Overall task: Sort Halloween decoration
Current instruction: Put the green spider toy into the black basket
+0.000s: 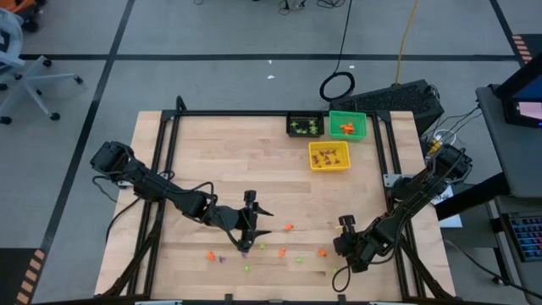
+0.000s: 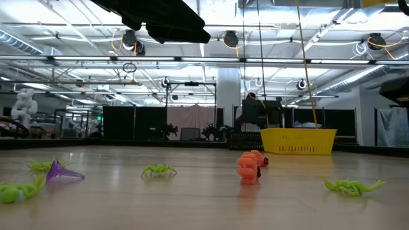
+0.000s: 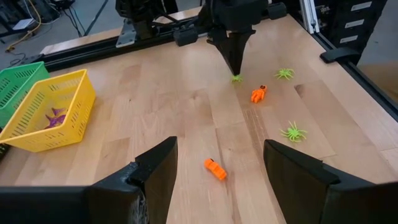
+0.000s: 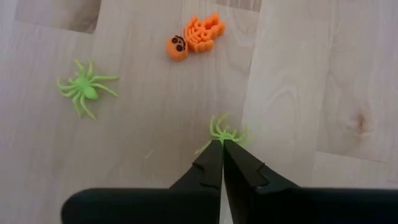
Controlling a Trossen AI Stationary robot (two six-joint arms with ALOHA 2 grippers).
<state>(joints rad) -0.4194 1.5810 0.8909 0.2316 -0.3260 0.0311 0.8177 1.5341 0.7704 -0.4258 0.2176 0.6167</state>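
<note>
The right hand [image 4: 222, 149] is clamped on a green spider's [image 4: 225, 133] thin legs; it looks light, floppy, best pinched at its body.

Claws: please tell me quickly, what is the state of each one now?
Left claw: open, holding nothing.
Right claw: closed on a green spider.

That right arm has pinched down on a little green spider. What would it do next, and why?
Probably open and grip again at the table. The right gripper is shut on the green spider, which lies flat on the table. Other spiders sit in the black bin across the table, so it needs a firm hold before carrying.
</note>
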